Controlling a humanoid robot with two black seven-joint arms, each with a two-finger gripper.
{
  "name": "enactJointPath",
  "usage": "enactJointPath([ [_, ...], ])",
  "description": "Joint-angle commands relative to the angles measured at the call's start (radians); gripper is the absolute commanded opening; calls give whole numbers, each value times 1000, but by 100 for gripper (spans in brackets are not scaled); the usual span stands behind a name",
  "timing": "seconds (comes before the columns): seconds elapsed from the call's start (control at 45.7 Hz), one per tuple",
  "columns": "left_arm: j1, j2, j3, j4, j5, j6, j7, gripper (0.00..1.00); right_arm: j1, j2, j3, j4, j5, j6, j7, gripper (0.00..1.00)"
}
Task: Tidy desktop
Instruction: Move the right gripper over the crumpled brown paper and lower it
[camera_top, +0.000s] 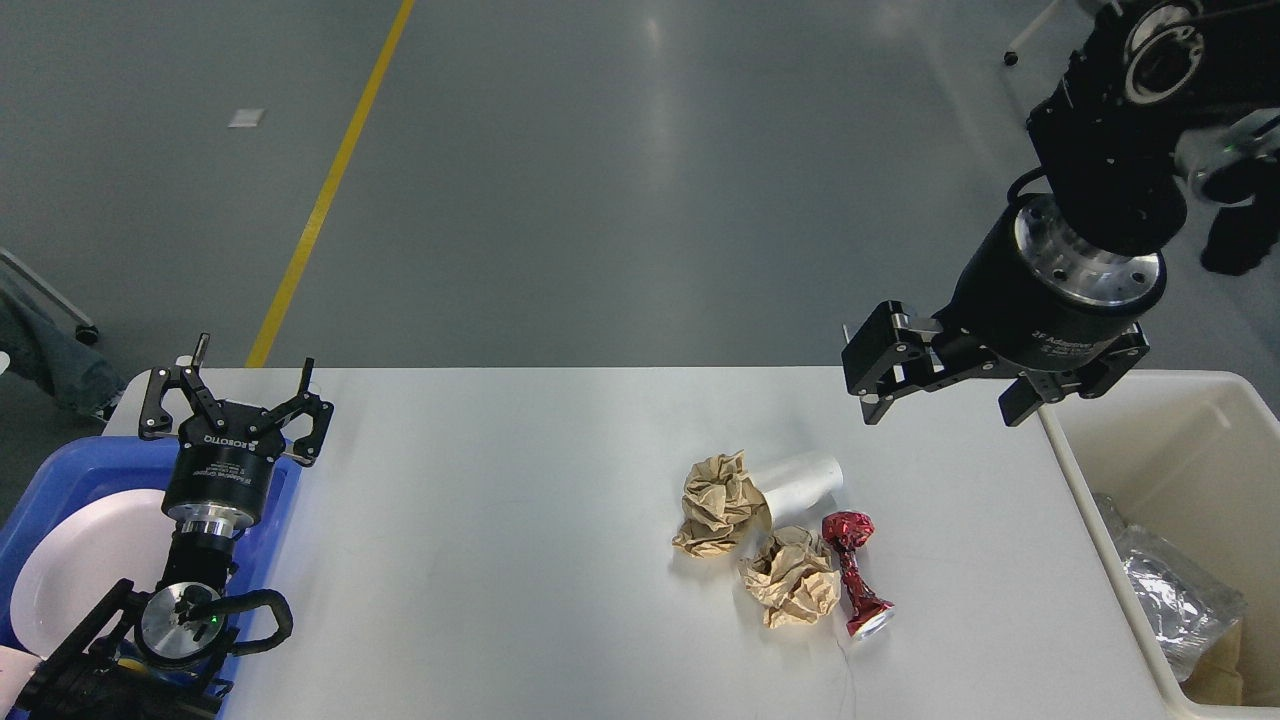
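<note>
desktop (500, 560) fills the lower middle of the head view, white and smooth, spreading below both grippers. right gripper (940, 400) hangs above its far right corner with its two fingers spread wide and nothing between them, well apart from the litter lying nearer the middle. left gripper (235, 395) stands upright at the far left edge, fingers apart and empty, over the far end of the blue tray (60, 470). on the desktop lie a crumpled brown paper ball (715, 503), touching a white paper cup (800, 485) tipped on its side, a second brown paper ball (792, 577) just in front of them, and a crushed red can (853, 570) just beside that ball on its right. the blue tray holds a white plate (80, 570). the cream bin (1100, 520) sits against the desktop's right edge and holds a crinkled silvery wrapper (1175, 595), with something tan showing at the bottom corner.
</note>
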Motion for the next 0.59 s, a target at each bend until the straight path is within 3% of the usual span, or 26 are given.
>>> enactJointPath([
  [0.0,0,0,0,0,0,0,0,96,-50,3,1,-24,-1,-16,-1,100],
  [0.131,0,0,0,0,0,0,0,96,-153,12,1,-78,40,-110,-4,100],
  [0.263,0,0,0,0,0,0,0,96,-301,78,0,-174,219,-231,-26,100],
  [0.438,0,0,0,0,0,0,0,96,-465,127,1,-305,422,-313,-84,100],
  [0.569,0,0,0,0,0,0,0,96,-591,136,17,-426,520,-348,-102,100],
])
